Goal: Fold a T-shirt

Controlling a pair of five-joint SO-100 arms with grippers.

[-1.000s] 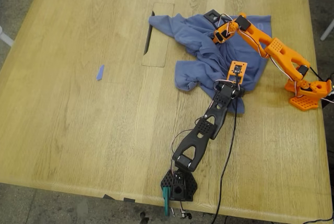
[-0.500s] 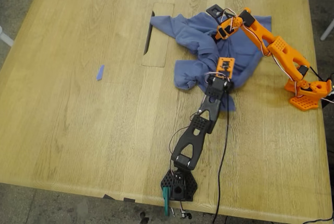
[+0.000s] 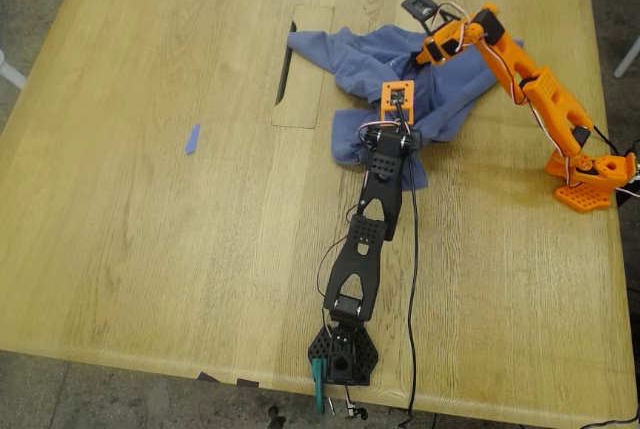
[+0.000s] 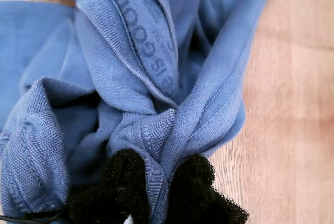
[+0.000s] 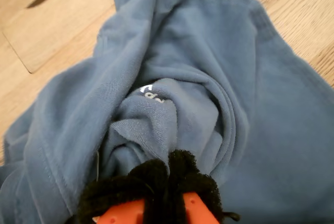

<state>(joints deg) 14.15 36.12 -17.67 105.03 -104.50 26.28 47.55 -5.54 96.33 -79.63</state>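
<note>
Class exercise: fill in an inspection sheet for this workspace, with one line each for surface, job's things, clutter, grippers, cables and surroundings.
Surface: wooden table with a closed inset hatch.
Job's things: T-shirt, blue, bunched and creased, not folded flat.
Clutter: small blue scrap, apart from the shirt.
Grippers: my first gripper, on the black arm, has its fingers pinching a shirt hem; my second gripper, on the orange arm, pinches a fold of shirt fabric.
Cables: black cable runs beside the black arm to the table's near edge.
Surroundings: grey floor; nothing else clear.
</note>
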